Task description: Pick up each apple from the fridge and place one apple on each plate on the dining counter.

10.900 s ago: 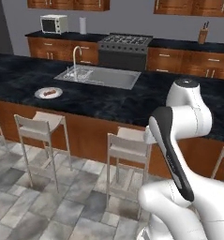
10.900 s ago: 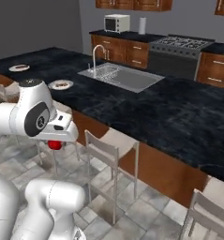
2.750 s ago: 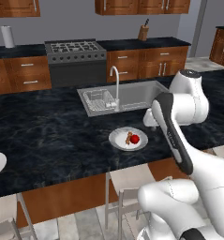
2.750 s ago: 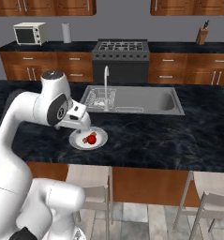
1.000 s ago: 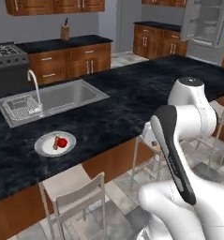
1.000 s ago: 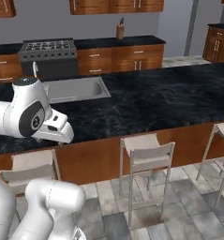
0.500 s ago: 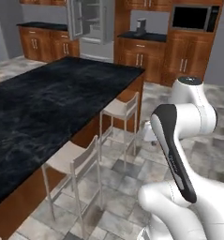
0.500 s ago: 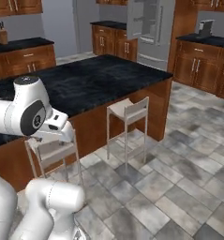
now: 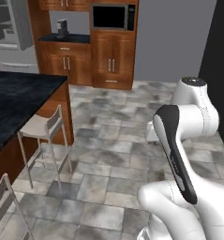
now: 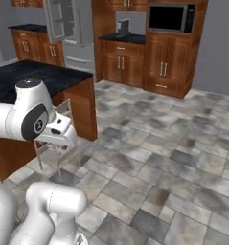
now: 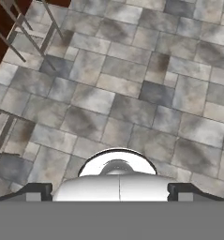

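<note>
Jaws (image 11: 111,190) apart, empty, hanging over the grey tile floor (image 11: 132,93). Fridge (image 10: 68,28) stands well beyond the dining table (image 10: 34,76), left of the wooden cabinets (image 10: 130,62). Stool (image 9: 41,129) beside table.

Arm folded close over base, upper link rising, forearm bent back down. Gripper (image 11: 111,190) points straight down at floor, held well above it in front of base; finger tips (image 11: 36,190) set wide apart at hand view's bottom corners, nothing between them. Hand block (image 10: 58,130) tucked under wrist
</note>
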Tool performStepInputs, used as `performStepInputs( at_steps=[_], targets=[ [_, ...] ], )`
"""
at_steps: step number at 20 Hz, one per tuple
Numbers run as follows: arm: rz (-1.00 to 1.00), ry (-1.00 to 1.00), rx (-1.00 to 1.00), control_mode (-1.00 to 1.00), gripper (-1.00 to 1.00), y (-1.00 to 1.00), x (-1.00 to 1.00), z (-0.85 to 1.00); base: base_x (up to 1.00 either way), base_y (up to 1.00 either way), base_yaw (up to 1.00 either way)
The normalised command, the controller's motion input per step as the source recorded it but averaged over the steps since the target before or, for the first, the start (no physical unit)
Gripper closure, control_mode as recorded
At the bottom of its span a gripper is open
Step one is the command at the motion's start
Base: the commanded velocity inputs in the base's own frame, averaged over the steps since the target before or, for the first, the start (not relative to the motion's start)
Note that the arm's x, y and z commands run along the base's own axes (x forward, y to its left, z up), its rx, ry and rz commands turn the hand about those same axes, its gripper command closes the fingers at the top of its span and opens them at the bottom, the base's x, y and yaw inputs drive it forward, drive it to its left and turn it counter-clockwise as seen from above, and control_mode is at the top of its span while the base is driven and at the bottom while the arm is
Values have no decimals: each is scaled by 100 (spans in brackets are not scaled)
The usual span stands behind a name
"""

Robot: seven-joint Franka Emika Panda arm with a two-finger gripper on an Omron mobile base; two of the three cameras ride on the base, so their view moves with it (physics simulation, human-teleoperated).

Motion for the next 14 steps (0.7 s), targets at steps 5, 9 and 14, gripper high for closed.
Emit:
performStepInputs(
  at_steps=[5, 9, 14],
  targets=[
    [0, 0, 0, 100, -100, 0, 0, 0, 100, -41, -3],
    [0, 0, 0, 100, -100, 0, 0, 0, 100, -29, 0],
    [0, 0, 0, 100, -100, 0, 0, 0, 100, -42, 1]
  ],
)
